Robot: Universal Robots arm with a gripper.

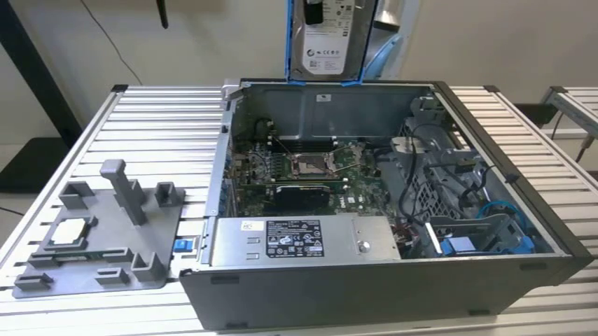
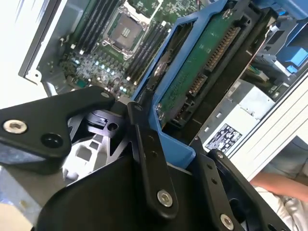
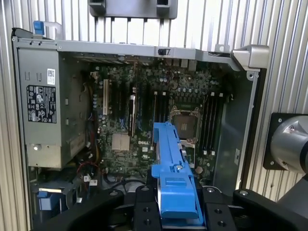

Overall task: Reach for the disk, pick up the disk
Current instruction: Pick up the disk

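Grey fixture tray (image 1: 94, 241), exterior view's left, on slatted counter (image 1: 159, 119). Open computer case (image 1: 393, 203), centre, motherboard (image 1: 299, 171) exposed. Disk (image 1: 327, 35), blue-bracketed, label facing out, held upright above the case's far wall. Pincer (image 3: 177, 211) pinching disk (image 3: 174, 180) by its bracket edges, above the motherboard (image 3: 144, 120).
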